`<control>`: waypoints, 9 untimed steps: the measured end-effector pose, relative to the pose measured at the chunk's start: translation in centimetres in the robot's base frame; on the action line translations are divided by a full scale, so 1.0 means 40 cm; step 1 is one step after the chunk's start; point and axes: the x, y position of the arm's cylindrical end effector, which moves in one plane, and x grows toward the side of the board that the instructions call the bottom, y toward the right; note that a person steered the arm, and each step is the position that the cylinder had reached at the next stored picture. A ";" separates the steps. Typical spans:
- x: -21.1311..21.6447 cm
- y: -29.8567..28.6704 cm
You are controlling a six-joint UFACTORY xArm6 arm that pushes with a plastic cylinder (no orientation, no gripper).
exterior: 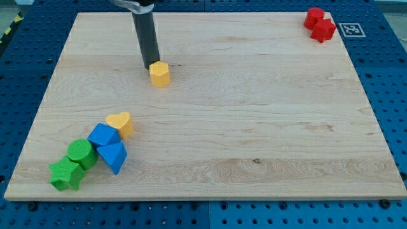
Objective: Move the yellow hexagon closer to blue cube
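Observation:
The yellow hexagon (160, 74) lies on the wooden board (254, 114) at the upper left of the view. My tip (152, 66) stands just above and left of it, touching or nearly touching its upper edge. The blue cube (103, 135) sits at the lower left of the board, in a cluster of blocks. A yellow heart (120, 123) lies against the blue cube's upper right. A blue triangular block (114, 156) lies just below the cube.
A green cylinder (81, 153) and a green star (66, 173) lie left of and below the blue blocks, near the board's lower left corner. Two red blocks (320, 24) sit at the upper right corner, next to a black-and-white marker (351, 29).

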 end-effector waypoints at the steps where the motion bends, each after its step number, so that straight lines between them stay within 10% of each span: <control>1: 0.038 0.001; 9: 0.359 0.505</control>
